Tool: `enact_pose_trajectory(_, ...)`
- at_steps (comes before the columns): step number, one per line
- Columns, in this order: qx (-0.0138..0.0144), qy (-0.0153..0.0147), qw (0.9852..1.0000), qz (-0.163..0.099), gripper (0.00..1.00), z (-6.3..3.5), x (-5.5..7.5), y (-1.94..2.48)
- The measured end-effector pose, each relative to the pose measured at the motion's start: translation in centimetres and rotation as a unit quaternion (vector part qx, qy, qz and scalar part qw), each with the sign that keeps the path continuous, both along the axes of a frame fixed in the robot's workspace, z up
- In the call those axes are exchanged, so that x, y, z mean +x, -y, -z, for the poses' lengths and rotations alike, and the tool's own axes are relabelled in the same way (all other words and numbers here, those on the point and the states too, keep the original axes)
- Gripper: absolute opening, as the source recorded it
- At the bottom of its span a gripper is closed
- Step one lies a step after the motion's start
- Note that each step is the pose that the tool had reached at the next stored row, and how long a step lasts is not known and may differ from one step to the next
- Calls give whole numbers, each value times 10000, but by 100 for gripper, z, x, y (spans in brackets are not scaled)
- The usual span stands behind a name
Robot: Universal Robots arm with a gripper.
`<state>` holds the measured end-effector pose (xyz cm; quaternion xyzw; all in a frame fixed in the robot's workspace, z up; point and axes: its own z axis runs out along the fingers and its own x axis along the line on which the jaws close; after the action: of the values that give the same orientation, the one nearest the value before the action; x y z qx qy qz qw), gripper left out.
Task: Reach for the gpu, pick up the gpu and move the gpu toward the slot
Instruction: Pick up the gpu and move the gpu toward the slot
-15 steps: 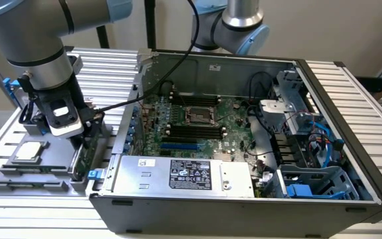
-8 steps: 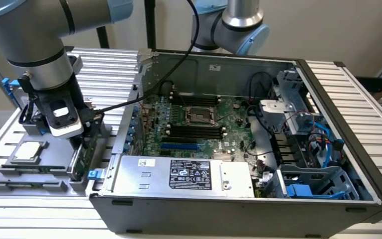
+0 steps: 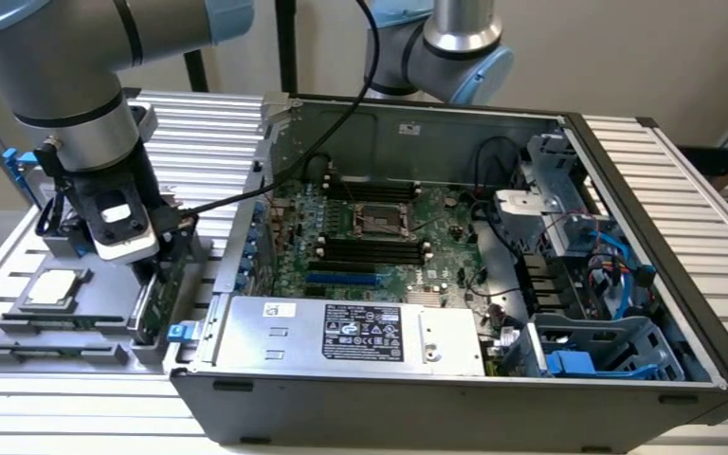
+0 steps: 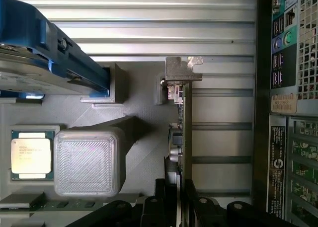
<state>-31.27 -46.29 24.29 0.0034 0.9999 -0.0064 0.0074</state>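
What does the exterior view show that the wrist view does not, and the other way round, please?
The exterior view adds the inside of the open case: the motherboard and the power supply. The wrist view adds the gpu's silver bracket and the case's rear ports. Both share the gpu standing on edge in its grey holder, the pincer at it, and the processor chip nearby.
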Motion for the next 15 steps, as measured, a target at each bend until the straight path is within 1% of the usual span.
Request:
enact_pose_trajectory(3,0,0,10000,0,26,-19,0,0)
enact_pose_trajectory(8,6,-2,10000,0,26,-100,0,0)
enact_pose_trajectory(11,13,-3,10000,0,26,-177,0,0)
enact_pose_trajectory(15,30,-2,10000,0,26,-330,1,0)
